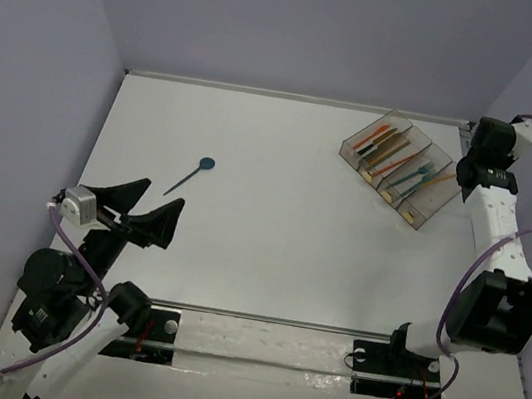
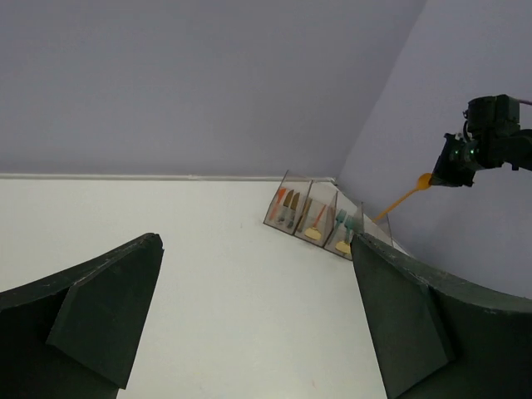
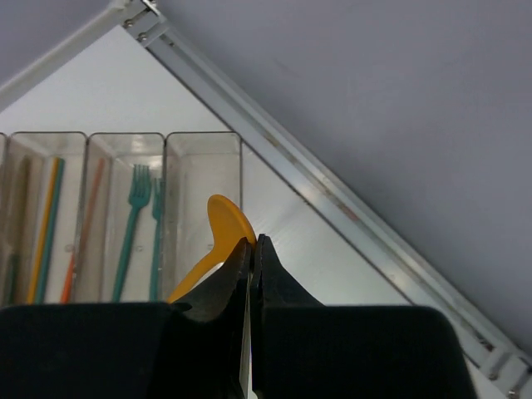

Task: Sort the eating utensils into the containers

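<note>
White table (image 1: 268,251): blue spoon (image 1: 192,176) left of centre; containers (image 1: 398,168) far right corner.

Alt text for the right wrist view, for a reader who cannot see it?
The right gripper is shut on an orange spoon, its bowl poking out above. Beyond lie the clear containers, with teal forks in one compartment.

One spoon (image 1: 192,176) lies well left of the bins (image 1: 400,167).
</note>
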Available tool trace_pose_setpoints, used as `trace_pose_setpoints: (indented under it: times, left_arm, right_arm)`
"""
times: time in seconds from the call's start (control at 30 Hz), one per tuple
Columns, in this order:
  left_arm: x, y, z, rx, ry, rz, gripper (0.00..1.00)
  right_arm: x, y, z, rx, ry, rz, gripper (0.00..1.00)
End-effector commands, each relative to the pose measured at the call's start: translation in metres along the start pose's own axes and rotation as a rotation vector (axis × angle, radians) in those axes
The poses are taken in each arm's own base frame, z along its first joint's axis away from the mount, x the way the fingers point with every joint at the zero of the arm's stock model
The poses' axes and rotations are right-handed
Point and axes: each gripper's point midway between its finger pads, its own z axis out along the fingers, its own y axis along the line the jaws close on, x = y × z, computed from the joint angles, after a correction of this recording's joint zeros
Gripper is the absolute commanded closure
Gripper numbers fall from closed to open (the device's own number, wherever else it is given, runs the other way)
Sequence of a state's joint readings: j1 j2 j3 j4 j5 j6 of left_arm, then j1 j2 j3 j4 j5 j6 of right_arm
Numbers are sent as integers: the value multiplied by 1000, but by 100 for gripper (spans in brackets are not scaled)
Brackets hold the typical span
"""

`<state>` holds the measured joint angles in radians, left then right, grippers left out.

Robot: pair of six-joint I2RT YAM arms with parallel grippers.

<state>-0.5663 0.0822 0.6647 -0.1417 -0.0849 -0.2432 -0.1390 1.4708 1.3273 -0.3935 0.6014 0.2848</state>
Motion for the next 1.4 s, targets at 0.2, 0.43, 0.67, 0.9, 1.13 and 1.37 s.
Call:
trace_pose_setpoints:
  times: [0.2, 0.43, 0.67, 0.9, 1.13, 1.37]
  left_arm:
    - [-5, -6, -2, 31, -21, -16, 1]
    - [0, -3, 1, 10, 7, -14, 1]
    - [21, -5, 14, 15, 99, -15, 1]
    - [49, 8, 31, -53, 204, 3, 2]
    - [89, 47, 54, -221, 356, 35, 25]
    - [145, 95, 69, -400, 582, 81, 33]
  right_arm:
    - [8, -12, 26, 87, 86, -265, 100]
    - [29, 22, 56, -16, 152, -311, 100]
    - [60, 43, 82, -57, 247, -321, 89]
    - [44, 44, 76, -23, 238, -219, 19]
    - [0, 138, -58, -532, 18, -4, 16]
    - [75, 190, -230, -1144, 45, 75, 14]
